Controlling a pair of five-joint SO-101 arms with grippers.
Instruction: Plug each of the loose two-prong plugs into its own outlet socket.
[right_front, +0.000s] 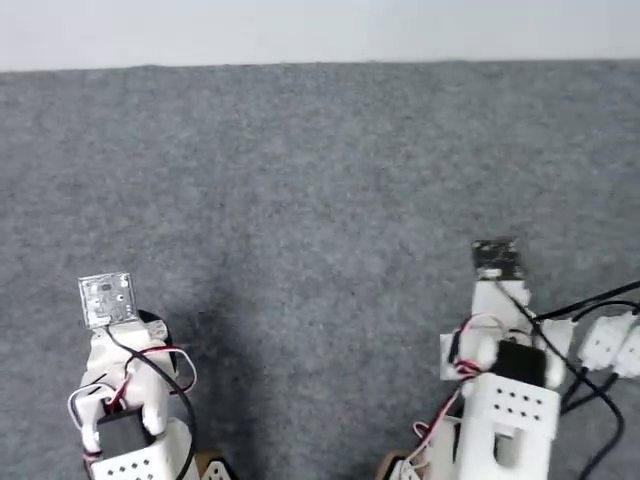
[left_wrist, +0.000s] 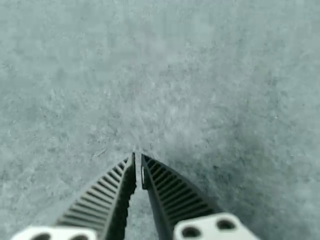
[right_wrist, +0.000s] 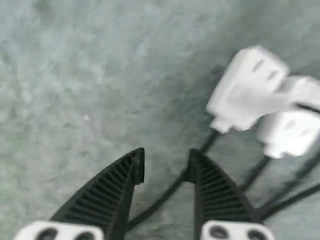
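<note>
A white socket (right_wrist: 247, 90) is laid beside the spread right gripper (right_wrist: 165, 165), cable end toward it; the left gripper (left_wrist: 138, 157) is pressed together.

The grey, felt-covered desk (right_front: 320, 170) carries white socket blocks (right_front: 610, 343) and black cables (right_wrist: 170, 190) at about four o'clock.

No legible text, label or number — not on anything in view.
</note>
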